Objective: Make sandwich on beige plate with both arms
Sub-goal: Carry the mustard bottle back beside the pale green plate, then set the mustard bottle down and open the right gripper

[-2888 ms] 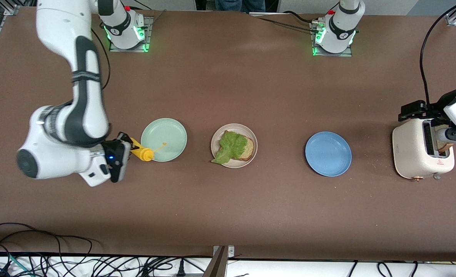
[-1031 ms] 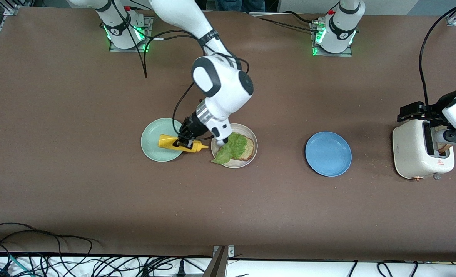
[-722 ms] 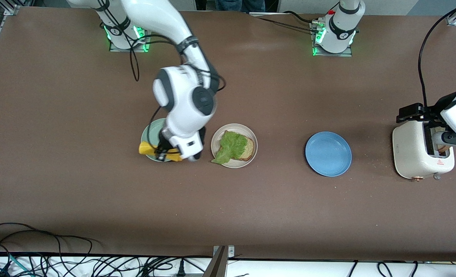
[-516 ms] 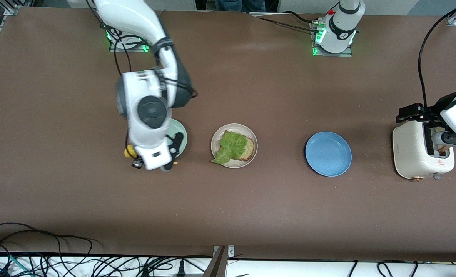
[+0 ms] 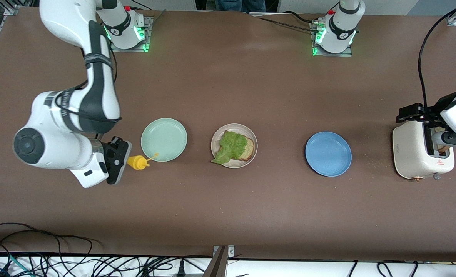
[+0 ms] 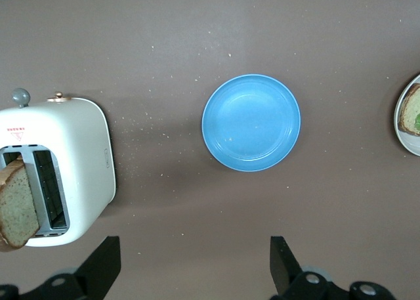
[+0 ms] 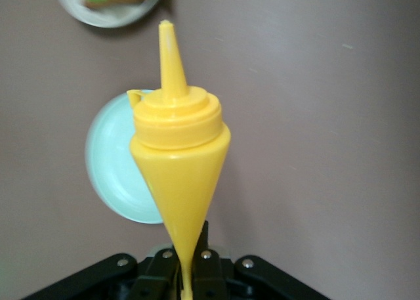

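The beige plate (image 5: pixel 217 137) sits mid-table with one bread slice (image 5: pixel 248 149) on it and a lettuce leaf (image 5: pixel 229 146) on top. A second bread slice (image 5: pixel 443 145) stands in the white toaster (image 5: pixel 416 154) at the left arm's end; it also shows in the left wrist view (image 6: pixel 16 205). My left gripper (image 6: pixel 193 277) is open and empty, up in the air by the toaster. My right gripper (image 5: pixel 124 159) is shut on the base of a yellow squeeze bottle (image 5: pixel 137 162), also in the right wrist view (image 7: pixel 177 162), with its nozzle pointing at the mint green plate (image 5: pixel 164 134).
A blue plate (image 5: pixel 328 154) lies bare between the beige plate and the toaster. Crumbs dot the table round the toaster. Cables run along the table edge nearest the front camera.
My right arm swung the yellow bottle from the beige plate's edge, over the mint plate, toward the right arm's end of the table. The left arm stayed by the toaster.
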`<move>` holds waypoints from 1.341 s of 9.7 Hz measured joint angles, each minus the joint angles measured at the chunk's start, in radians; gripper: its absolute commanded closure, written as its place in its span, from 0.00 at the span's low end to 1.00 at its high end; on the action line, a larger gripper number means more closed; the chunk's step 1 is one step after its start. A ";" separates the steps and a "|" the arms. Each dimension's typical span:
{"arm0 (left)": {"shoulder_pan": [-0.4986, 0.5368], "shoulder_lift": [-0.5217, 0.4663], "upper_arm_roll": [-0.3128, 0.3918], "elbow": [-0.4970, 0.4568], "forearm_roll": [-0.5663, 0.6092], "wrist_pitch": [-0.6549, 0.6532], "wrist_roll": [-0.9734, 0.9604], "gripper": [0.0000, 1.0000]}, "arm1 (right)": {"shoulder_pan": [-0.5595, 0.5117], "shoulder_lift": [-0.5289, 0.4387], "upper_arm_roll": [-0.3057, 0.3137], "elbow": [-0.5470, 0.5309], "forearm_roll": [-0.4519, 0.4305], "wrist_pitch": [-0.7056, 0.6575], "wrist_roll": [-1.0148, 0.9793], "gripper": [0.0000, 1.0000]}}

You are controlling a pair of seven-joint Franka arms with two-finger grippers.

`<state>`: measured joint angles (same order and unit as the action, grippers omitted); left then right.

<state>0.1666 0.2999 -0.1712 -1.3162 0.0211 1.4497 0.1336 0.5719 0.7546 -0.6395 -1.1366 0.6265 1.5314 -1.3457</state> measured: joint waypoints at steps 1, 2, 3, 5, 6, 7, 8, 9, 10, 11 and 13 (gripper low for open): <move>0.000 0.000 0.000 0.000 0.000 0.000 0.000 0.00 | -0.039 0.000 0.000 -0.004 0.070 -0.062 -0.068 1.00; 0.000 0.000 0.000 0.000 0.000 0.000 0.000 0.00 | -0.086 -0.001 -0.001 -0.022 0.138 -0.112 -0.135 1.00; 0.000 0.000 0.000 0.000 0.000 0.000 0.000 0.00 | -0.127 -0.002 0.000 -0.052 0.192 -0.136 -0.203 1.00; 0.000 0.000 0.000 0.000 0.000 0.000 0.000 0.00 | -0.191 -0.003 0.001 -0.135 0.286 -0.154 -0.370 1.00; 0.000 0.001 0.000 0.000 0.000 0.000 0.000 0.00 | -0.216 -0.002 0.001 -0.188 0.329 -0.167 -0.466 1.00; 0.000 0.001 0.000 0.000 0.000 0.000 0.000 0.00 | -0.243 -0.001 0.001 -0.244 0.374 -0.179 -0.561 1.00; -0.001 0.001 0.000 0.000 0.000 0.000 0.000 0.00 | -0.274 0.001 0.002 -0.309 0.425 -0.188 -0.662 1.00; -0.001 0.001 -0.001 0.000 0.000 0.000 0.000 0.00 | -0.305 0.007 0.005 -0.385 0.471 -0.191 -0.770 1.00; -0.001 0.002 -0.001 0.000 0.000 0.000 0.000 0.00 | -0.328 0.016 0.011 -0.452 0.505 -0.197 -0.856 1.00; -0.001 0.003 -0.001 0.000 0.000 0.000 0.000 0.00 | -0.337 0.024 0.016 -0.497 0.530 -0.207 -0.900 1.00; -0.001 0.006 -0.001 0.000 0.000 0.000 0.000 0.00 | -0.335 0.029 0.029 -0.533 0.543 -0.217 -0.940 1.00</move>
<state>0.1653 0.3055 -0.1718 -1.3162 0.0211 1.4497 0.1336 0.2366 0.7831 -0.6105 -1.6700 1.1691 1.3145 -2.2852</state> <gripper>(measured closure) 0.000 0.956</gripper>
